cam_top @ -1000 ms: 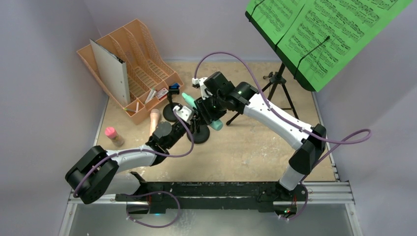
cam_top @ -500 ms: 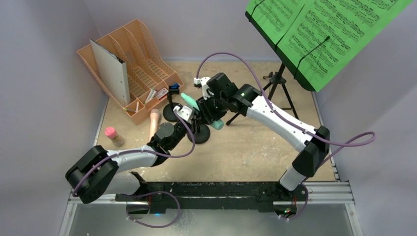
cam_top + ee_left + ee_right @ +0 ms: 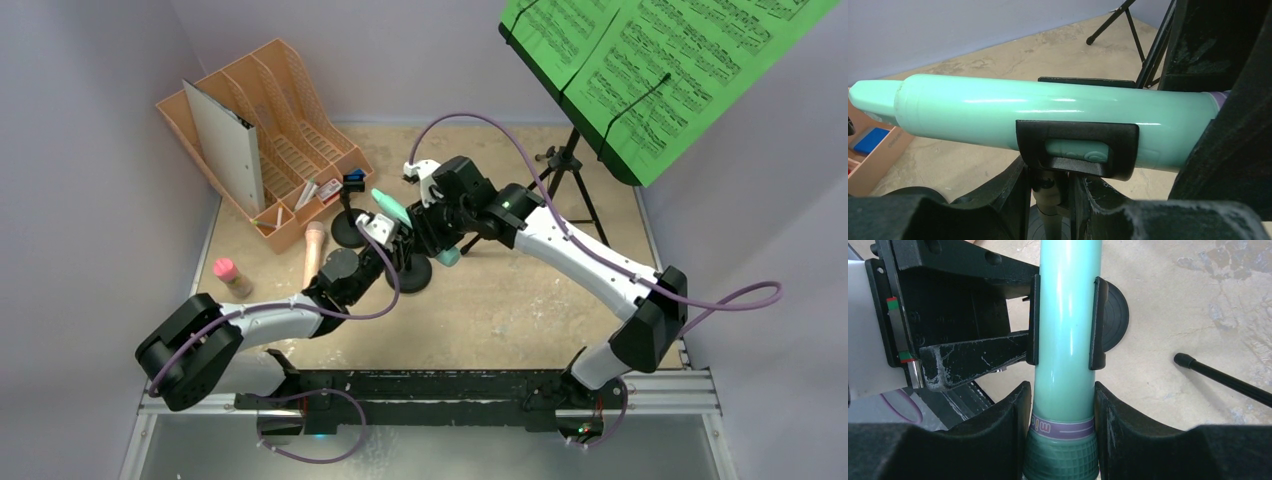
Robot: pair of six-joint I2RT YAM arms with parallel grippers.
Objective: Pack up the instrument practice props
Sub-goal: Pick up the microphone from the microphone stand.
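The teal microphone lies level in the clip of a short black clip pole, whose round base rests on the table. My left gripper is shut on the pole's stem just under the clip. My right gripper is shut on the teal microphone beside its ribbed head. A pink microphone lies on the table. A second clip pole stands behind. The green sheet-music pages sit on the tripod stand.
The orange file rack with the grey binder stands at the back left. A small pink-capped bottle lies near the left edge. A tripod leg reaches across the table just right of my right gripper.
My right gripper's jaws have closed onto the teal microphone, and the right arm's elbow has swung a little to the right. The left gripper has kept its hold on the pole.
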